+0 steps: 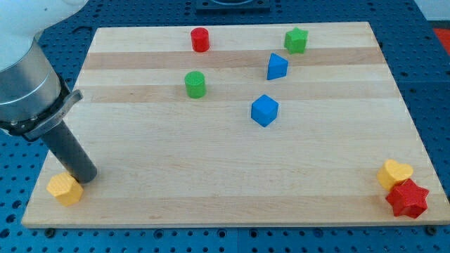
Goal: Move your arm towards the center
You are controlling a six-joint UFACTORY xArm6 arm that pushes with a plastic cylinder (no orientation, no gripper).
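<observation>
My tip (84, 177) rests on the wooden board (232, 190) at its lower left corner, at the end of a dark rod slanting down from the arm's grey collar (28, 91). It is a bare rod end with nothing to open or close, and it grasps nothing. Just below and to the view's left of the tip, touching or nearly touching it, lies a yellow block (65, 189) of roughly hexagonal shape. The board's centre lies well away to the tip's right and slightly above. Nearest that centre, up and to the right of the tip, sits a blue cube (265, 110). Closer to the tip, up and to its right, stands a green cylinder (195, 84). Beyond the cube is a blue wedge-like block (277, 67), with a green star-shaped block (296, 40) above it and a red cylinder (200, 39) near the top edge. Far across the board to the tip's right, in the lower right corner, a yellow heart-shaped block (394, 173) touches a red star (407, 199).
</observation>
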